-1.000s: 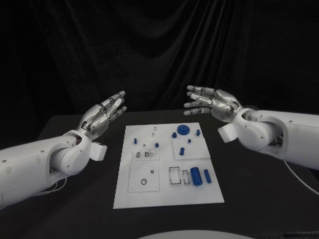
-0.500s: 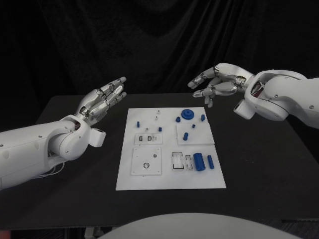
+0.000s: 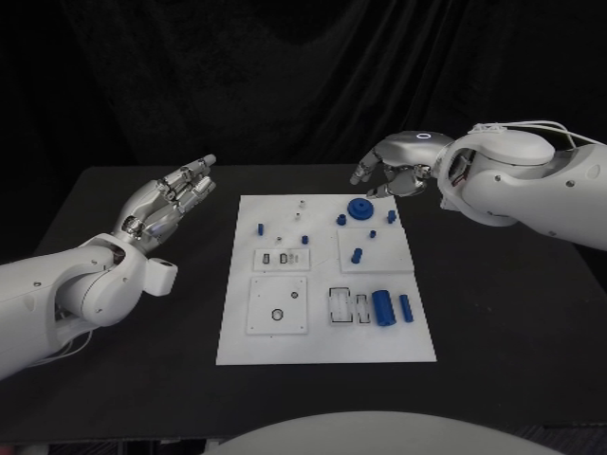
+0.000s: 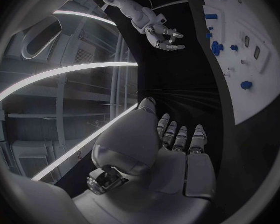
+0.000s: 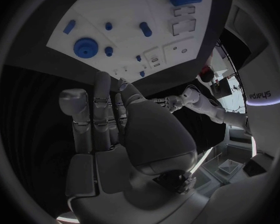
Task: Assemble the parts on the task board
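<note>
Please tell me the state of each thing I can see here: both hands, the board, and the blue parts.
Left hand: open, holding nothing, above the table beside the board.
Right hand: fingers apart and bent, holding nothing, above the board's far end.
Task board: flat on the table.
Blue parts: on the board, untouched.

arms: glossy white shells | left hand (image 3: 167, 201), right hand (image 3: 393, 173): silver

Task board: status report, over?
Left robot hand open beside task board. Right robot hand open, above far edge near round blue part. Parts untouched, nothing blocking.
</note>
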Controlling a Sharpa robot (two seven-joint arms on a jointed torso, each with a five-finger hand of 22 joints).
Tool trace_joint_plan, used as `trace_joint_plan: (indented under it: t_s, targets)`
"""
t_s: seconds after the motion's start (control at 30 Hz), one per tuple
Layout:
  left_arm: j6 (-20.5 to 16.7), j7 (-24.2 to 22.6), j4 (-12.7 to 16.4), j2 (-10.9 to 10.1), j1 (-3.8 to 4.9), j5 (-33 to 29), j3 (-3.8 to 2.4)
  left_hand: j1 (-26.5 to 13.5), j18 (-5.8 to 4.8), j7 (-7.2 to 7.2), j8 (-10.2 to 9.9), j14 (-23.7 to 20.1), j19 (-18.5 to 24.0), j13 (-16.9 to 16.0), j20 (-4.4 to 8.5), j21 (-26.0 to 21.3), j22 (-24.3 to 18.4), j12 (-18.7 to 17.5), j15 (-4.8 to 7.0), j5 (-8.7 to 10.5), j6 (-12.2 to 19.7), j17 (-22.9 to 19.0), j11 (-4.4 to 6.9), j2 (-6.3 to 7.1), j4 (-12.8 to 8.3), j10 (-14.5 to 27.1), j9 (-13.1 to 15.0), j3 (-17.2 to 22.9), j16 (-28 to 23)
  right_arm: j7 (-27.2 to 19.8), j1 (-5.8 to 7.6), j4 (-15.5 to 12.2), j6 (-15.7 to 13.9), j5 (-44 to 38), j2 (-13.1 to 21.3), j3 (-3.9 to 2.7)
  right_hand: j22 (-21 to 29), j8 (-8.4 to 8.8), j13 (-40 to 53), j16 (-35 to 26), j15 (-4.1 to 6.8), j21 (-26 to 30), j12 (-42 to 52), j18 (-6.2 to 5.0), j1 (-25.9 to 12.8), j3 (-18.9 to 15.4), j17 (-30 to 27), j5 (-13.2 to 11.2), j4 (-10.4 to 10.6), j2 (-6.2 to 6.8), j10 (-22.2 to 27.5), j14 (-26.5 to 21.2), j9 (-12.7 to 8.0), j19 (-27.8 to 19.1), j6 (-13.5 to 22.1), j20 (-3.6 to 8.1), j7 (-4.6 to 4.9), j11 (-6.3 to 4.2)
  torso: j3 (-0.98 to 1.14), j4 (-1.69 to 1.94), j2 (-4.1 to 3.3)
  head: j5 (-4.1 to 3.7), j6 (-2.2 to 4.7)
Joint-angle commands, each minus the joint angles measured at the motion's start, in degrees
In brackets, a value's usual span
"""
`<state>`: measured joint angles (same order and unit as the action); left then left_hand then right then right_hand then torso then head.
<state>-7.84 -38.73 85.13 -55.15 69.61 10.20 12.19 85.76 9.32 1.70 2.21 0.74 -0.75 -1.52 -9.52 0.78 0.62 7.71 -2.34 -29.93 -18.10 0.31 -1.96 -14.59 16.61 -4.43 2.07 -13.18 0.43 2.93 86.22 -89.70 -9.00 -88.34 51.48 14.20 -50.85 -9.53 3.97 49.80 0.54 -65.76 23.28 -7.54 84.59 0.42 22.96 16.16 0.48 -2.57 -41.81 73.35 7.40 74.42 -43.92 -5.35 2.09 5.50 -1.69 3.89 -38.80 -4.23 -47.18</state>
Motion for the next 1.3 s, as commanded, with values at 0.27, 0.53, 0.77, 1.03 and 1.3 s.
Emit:
trace_joint_plan:
  t_s: [0.27,0.53,0.77,1.03,1.3]
  targets:
    - [-0.75,-11.37,1.09,-0.76,0.34,0.97,-0.05,1.13,1.11,0.19,0.12,-0.28,0.19,-0.05,0.47,-0.27,-0.12,0.30,0.27,-1.18,-0.51,-0.08,0.03,0.07,-0.10,-0.28,0.07,0.20,-0.23,4.26,0.11,-0.17,-0.67,-11.78,-0.64,-0.03,-6.12,0.70,0.23,2.31,0.40,-4.25,-0.95,1.23,-0.85,3.07,2.20,1.61,0.22,1.94,-1.18,0.52,0.72,1.13,-1.10,0.22,-0.04,0.05,-0.89,2.26,-4.80,-2.47,3.07]
    - [-0.70,-11.55,1.28,-0.97,0.38,0.97,-0.05,1.29,1.11,0.25,0.13,-0.30,0.23,-0.05,0.49,-0.29,-0.14,0.28,0.27,-1.35,-0.61,-0.09,0.01,0.02,-0.10,-0.26,0.08,0.29,-0.24,4.00,-0.01,-0.07,-0.15,-12.02,-1.09,-0.02,-8.10,1.27,0.16,4.85,0.30,-5.57,-1.88,1.44,-1.70,4.43,5.74,1.46,0.49,2.82,-0.47,1.16,0.91,1.20,-0.90,0.12,0.06,0.16,-1.27,2.81,-6.14,-3.33,3.99]
    - [-0.67,-11.80,1.76,-1.31,0.39,0.98,-0.05,1.45,1.10,0.35,0.14,-0.36,0.27,-0.04,0.53,-0.32,-0.17,0.25,0.32,-1.48,-0.71,-0.12,0.00,-0.02,-0.10,-0.22,0.09,0.38,-0.26,4.03,-0.21,-0.45,0.48,-12.06,-1.13,-0.02,-8.95,1.69,0.18,5.59,0.21,-6.11,-2.19,1.52,-1.97,5.08,6.78,1.58,0.56,3.10,-0.44,1.24,0.95,1.25,-0.75,0.04,-0.06,0.28,-1.43,2.88,-6.72,-3.17,3.84]
    - [-0.54,-12.63,2.49,-1.91,0.41,0.98,-0.05,1.86,0.72,-0.08,0.02,-0.74,0.72,0.10,3.15,-0.72,-0.56,-0.62,1.95,-1.45,-0.24,-0.31,1.17,0.47,0.02,0.41,0.04,0.28,-0.43,4.32,-0.55,-0.21,1.37,-12.06,-1.17,-0.02,-9.75,1.77,0.24,6.27,0.15,-6.61,-2.33,1.61,-2.36,5.69,7.73,2.08,0.67,3.48,-0.81,1.36,1.17,1.33,-1.29,-0.04,0.08,0.38,-1.56,2.97,-7.06,-3.00,3.79]
    - [0.00,-13.87,3.11,-2.50,0.44,0.98,-0.05,1.17,0.54,-2.28,-0.25,-0.74,0.75,0.49,5.49,-0.78,-0.62,-3.45,4.34,-0.64,1.36,-0.31,4.06,1.25,0.17,1.28,-0.11,-0.87,-0.43,4.80,-0.74,-0.02,2.43,-12.07,-1.08,-0.02,-10.00,2.17,0.23,6.54,0.03,-6.76,-2.64,1.61,-2.86,5.95,8.09,2.10,0.82,3.97,-0.66,1.33,1.22,1.23,-1.04,-0.14,0.02,0.55,-1.80,3.17,-7.52,-3.57,4.12]
